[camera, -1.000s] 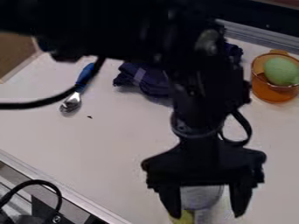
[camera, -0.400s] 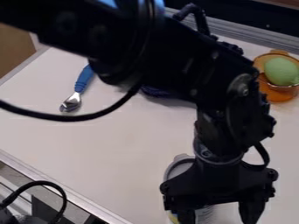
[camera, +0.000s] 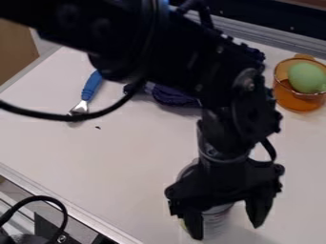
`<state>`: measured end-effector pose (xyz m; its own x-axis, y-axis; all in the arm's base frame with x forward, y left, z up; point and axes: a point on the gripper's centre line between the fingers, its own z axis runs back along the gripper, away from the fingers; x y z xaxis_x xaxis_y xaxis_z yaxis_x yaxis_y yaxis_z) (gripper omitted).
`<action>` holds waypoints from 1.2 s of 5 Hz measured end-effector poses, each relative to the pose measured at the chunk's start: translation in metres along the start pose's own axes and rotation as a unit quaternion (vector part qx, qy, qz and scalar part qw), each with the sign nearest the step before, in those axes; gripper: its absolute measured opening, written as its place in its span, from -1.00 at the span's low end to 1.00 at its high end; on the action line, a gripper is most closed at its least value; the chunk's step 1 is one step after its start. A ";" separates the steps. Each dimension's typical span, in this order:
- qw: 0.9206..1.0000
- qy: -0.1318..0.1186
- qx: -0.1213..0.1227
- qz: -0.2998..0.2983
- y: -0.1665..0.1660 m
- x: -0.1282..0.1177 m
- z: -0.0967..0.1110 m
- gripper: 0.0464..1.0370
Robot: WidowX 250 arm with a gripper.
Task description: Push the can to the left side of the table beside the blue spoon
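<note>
Can: pale cylindrical can with a grey rim (camera: 218,217), at the lower centre of the frame, partly hidden by my gripper; it appears upright.
Gripper: black two-finger gripper (camera: 226,231), fingers spread. The finger nearer the frame's left edge overlaps the can in my view; the other stands apart from it. I cannot tell whether either makes contact.
Target marker: blue-handled metal spoon (camera: 92,86), at the upper left of the frame, its lower part crossed by my black arm cable (camera: 45,113).
Done: gripper positioned at the can. I judge this to be the set-up for the push.
Not done: can well apart from the spoon; the goal is unmet.
Left to do: push the can across the white table (camera: 96,157) toward the upper left, stop beside the spoon, then back the gripper off.
Progress: early stage, by my estimate.
Caution: off-centre pressure could turn or tip the can; overrun could displace the spoon.
</note>
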<state>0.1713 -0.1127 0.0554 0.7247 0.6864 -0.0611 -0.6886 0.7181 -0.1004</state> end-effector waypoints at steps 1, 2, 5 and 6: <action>0.999 -0.006 0.000 0.035 0.006 0.019 0.002 0.93; 0.999 -0.020 0.003 0.041 0.016 0.038 -0.005 0.93; 0.995 -0.062 0.001 0.084 0.048 0.103 -0.010 0.93; 0.991 -0.074 0.001 0.107 0.056 0.124 -0.007 0.93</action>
<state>0.2228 0.0124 0.0353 0.5505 0.8322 0.0659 -0.8262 0.5545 -0.0999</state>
